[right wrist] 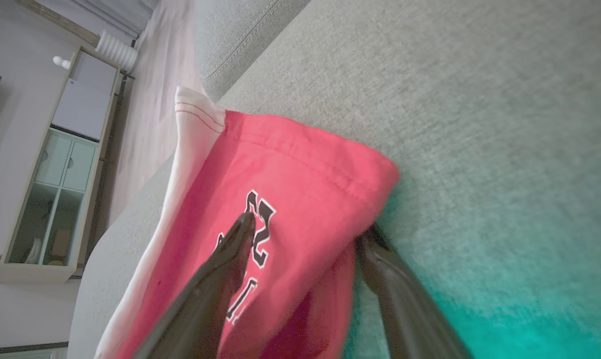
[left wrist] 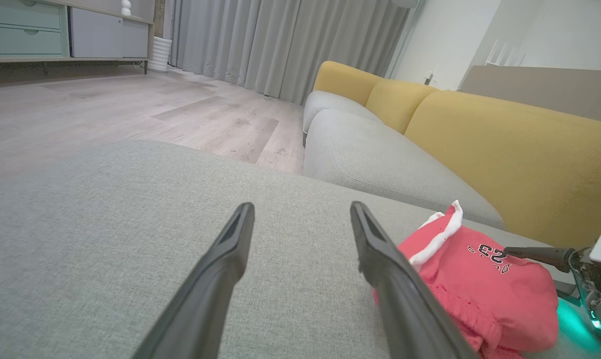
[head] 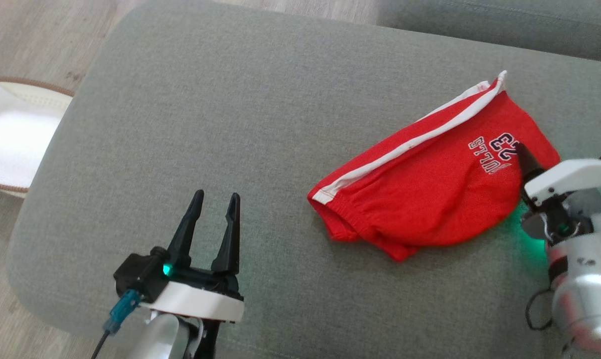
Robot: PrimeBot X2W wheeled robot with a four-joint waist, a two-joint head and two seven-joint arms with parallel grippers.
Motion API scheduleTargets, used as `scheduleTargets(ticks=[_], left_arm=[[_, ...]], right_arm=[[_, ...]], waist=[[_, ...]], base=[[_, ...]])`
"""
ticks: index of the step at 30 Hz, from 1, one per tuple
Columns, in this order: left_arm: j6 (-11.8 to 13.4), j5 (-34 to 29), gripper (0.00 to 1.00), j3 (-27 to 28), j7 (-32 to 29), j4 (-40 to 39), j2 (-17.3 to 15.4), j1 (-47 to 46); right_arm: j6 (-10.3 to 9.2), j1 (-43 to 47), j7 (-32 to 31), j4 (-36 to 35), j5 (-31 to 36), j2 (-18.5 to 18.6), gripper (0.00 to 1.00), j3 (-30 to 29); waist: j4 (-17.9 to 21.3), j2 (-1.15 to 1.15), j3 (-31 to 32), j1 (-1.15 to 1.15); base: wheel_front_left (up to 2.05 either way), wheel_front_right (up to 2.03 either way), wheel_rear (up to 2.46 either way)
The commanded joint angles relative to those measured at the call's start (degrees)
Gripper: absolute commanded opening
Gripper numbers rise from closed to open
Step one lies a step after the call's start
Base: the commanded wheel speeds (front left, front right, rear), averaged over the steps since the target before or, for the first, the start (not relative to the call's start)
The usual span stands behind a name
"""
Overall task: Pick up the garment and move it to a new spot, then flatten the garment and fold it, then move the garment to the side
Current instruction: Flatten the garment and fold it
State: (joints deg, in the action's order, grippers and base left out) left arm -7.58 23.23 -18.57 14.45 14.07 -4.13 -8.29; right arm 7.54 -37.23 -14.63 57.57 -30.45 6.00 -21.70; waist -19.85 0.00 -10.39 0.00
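The left gripper [head: 217, 194] hangs released just above the grey cushion [head: 230, 124], its two dark fingers [left wrist: 221, 269] spread apart with nothing but bare fabric between them; the garment, a pair of red shorts [head: 430, 189], lies off to this gripper's right and slightly ahead of it, apart from its fingers, bunched loosely on the cushion with a white side stripe [head: 405, 144] running along the left edge of the shorts; the right gripper [right wrist: 308, 227] is at the shorts themselves, jaws spread wide and not pinched shut; in its wrist view one finger lies on top of the red cloth with its tip at the dark-and-white printed number [right wrist: 258, 227], while the other finger sits at the hemmed edge of the cloth, its tip partly tucked behind that edge, so a fold of the shorts stands between the open jaws; whether that lower finger touches the cushion I cannot tell; a green glow [head: 522, 234] from the right wrist falls on the cushion just behind the fingers; beyond the left gripper's fingertips lie a wooden floor [left wrist: 131, 109], grey curtains [left wrist: 280, 40] and, ahead to its right, a sofa with yellow backs [left wrist: 505, 149].
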Motion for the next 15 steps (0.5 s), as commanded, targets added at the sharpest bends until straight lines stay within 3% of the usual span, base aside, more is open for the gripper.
scheduleTargets(ticks=[1,15], left_arm=[[0.1,0.3,1.0,1.3,0.5,-1.9,-0.3,-2.4],[0.1,3.1,1.0,-0.1,0.5,-2.6,0.8,-4.2]], right_arm=[[-0.05,-0.7,-1.6,1.8,0.7,-0.9,1.0,0.8],[-0.05,-9.0,-4.5,13.1,5.7,0.0,1.0,-2.6]], waist=[[-0.5,0.0,-0.5,0.0],[-2.5,0.0,-3.2,0.0]], base=[[0.0,0.0,0.0],[0.0,0.0,0.0]])
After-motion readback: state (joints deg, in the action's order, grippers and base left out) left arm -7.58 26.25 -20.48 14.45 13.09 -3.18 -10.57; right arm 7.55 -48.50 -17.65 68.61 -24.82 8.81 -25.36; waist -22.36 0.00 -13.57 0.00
